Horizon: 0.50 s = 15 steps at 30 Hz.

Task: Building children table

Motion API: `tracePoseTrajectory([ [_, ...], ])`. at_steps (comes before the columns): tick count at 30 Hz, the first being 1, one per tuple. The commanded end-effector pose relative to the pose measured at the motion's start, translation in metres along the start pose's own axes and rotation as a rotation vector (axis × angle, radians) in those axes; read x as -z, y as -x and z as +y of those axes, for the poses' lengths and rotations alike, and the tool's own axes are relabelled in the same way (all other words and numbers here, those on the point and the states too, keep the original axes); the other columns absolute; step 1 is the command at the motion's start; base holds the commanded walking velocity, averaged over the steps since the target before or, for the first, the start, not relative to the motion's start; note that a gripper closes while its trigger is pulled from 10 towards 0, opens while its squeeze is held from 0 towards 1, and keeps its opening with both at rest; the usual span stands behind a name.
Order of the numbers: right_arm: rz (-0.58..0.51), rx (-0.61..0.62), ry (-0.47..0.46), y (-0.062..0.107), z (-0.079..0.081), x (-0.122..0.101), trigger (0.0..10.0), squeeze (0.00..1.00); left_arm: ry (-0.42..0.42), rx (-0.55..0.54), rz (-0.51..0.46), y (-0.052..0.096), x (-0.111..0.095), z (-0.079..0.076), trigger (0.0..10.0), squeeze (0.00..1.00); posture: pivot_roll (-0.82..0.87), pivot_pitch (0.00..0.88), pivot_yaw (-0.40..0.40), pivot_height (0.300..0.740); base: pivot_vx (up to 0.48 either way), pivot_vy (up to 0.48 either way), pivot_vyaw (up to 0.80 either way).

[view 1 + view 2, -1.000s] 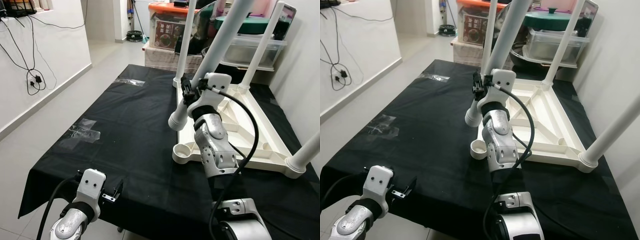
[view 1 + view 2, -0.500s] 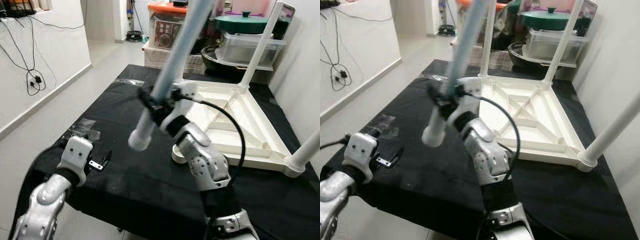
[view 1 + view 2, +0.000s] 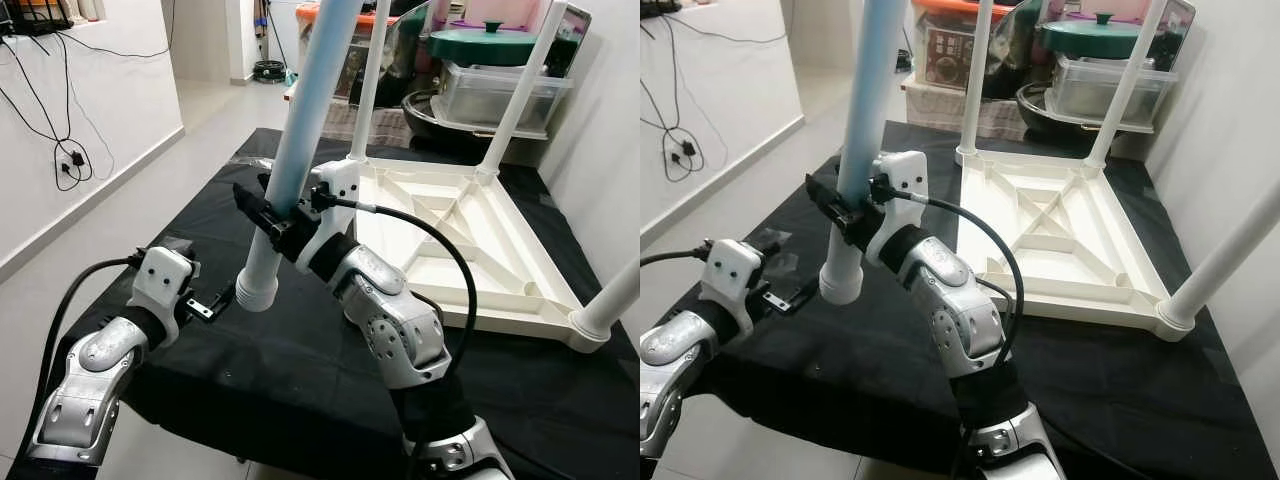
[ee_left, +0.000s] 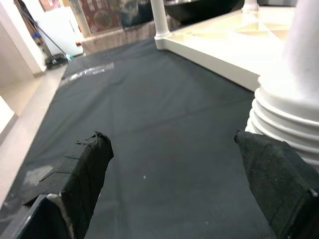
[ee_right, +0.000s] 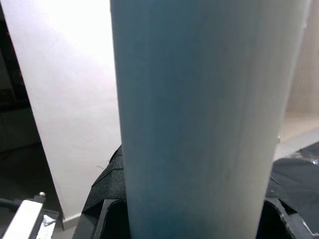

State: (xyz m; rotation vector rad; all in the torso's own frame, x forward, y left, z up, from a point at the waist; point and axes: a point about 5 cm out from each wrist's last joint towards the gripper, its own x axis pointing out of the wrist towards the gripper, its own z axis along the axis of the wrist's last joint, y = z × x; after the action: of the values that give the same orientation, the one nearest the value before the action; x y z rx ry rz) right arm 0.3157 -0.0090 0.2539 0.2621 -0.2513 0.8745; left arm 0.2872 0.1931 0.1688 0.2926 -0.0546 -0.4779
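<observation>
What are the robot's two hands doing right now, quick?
Left hand: open, holding nothing, beside the threaded end of the table leg.
Right hand: closed around the table leg.

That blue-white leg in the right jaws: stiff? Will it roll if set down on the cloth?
The table leg looks like a rigid plastic tube: it stays straight though the right gripper holds it only near its ribbed end. Probably light for its length. Being round, it would likely roll if laid on the black cloth, and gripped so low, it may swing.

No legible text or labels
</observation>
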Motion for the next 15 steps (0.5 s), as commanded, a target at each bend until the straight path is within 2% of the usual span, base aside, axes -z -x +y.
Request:
tracePoseTrajectory([
  [1,-0.065,-0.099,-0.008,-0.022,0.027,-0.009,10.0,0.00,0.030,0.139,-0.028,-0.005,-0.003,-0.023,10.0,0.00,0.06,0.000,-0.040,0.740,0.000,0.000,0.00],
  [8,-0.065,-0.093,0.018,-0.026,0.026,-0.009,10.0,0.00,0.038,0.144,-0.031,-0.004,-0.002,-0.026,10.0,0.00,0.07,0.000,-0.046,0.740,0.000,0.000,0.00],
  [11,-0.071,-0.065,0.065,-0.034,0.021,-0.010,10.0,0.00,0.057,0.139,-0.032,-0.001,-0.001,-0.032,10.0,0.00,0.08,0.000,-0.053,0.740,0.000,0.000,0.00],
  [15,-0.074,-0.067,0.067,-0.035,0.023,-0.010,10.0,0.00,0.062,0.148,-0.036,-0.003,-0.002,-0.033,10.0,0.00,0.08,0.000,-0.052,0.740,0.000,0.000,0.00],
])
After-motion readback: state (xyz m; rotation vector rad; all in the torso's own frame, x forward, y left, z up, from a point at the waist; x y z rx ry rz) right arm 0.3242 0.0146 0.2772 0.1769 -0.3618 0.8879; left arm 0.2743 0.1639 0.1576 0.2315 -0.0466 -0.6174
